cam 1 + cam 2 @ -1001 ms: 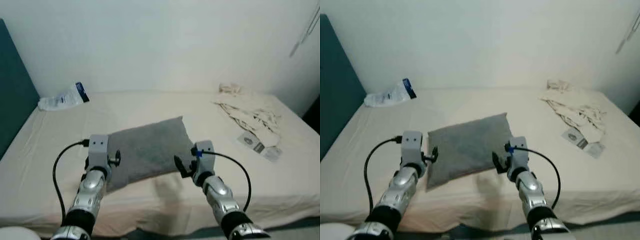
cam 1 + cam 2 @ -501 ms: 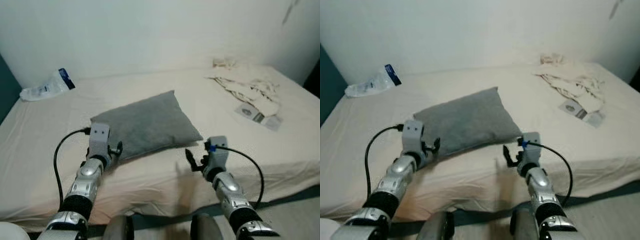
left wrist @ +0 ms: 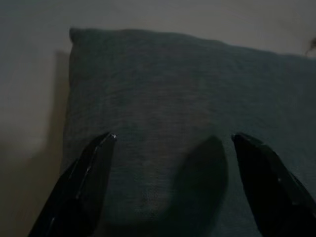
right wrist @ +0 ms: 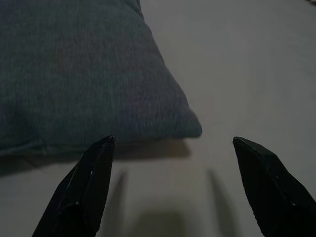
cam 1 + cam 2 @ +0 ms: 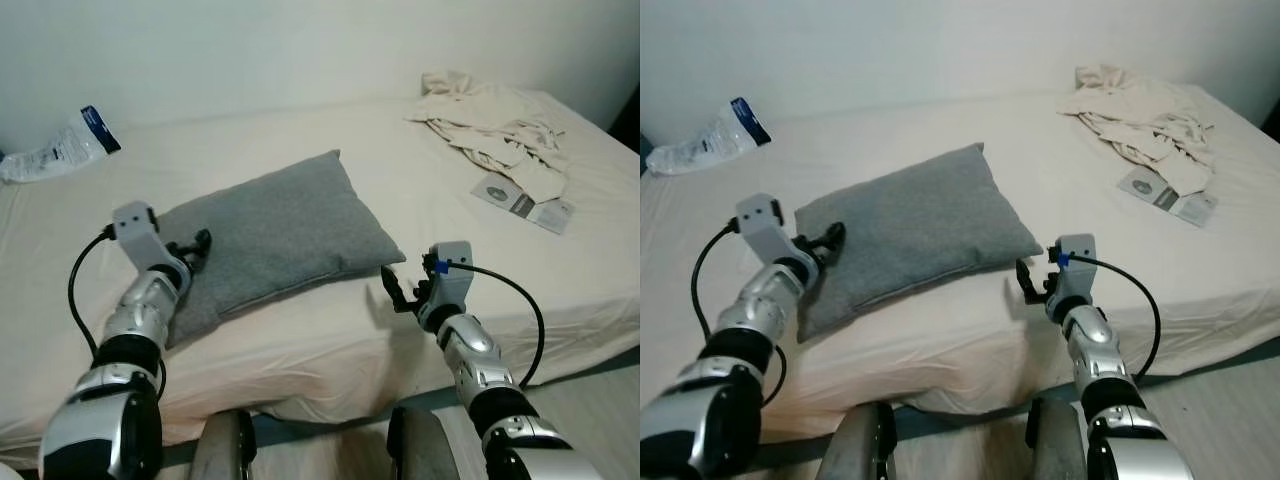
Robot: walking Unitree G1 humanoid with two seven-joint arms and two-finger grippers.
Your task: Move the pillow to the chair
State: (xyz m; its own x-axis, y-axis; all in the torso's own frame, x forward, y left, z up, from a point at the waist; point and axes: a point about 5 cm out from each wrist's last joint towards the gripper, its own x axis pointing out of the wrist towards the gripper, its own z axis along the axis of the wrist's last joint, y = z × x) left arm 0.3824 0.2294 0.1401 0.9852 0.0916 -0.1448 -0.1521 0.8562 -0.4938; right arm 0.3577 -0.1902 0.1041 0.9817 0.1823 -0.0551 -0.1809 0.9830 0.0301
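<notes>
The pillow (image 5: pixel 268 232) lies flat on the bed (image 5: pixel 330 130), close to the near edge, its long axis running slantwise from the near left corner up to the far right one. It sits between our two arms, so the coming move turns on closing in from both ends.

Our left gripper (image 5: pixel 190 246) is the nearer: its fingers rest at the pillow's near left end, over the grey cloth. In the left wrist view the two fingers (image 3: pixel 84 182) stand wide apart with the pillow spread between and beyond them, nothing yet pinched.

Our right gripper (image 5: pixel 397 290) hangs just off the pillow's near right corner, above bare sheet. The right wrist view shows its fingers (image 4: pixel 86 187) also spread wide, the corner lying ahead and toward one side, not yet between them. It holds nothing.

We judge the right gripper must come in toward that corner before both can clamp.

No chair is in view. A bundle of cloth (image 5: pixel 490 125) and a packet (image 5: pixel 55 155) lie well apart from the pillow.
</notes>
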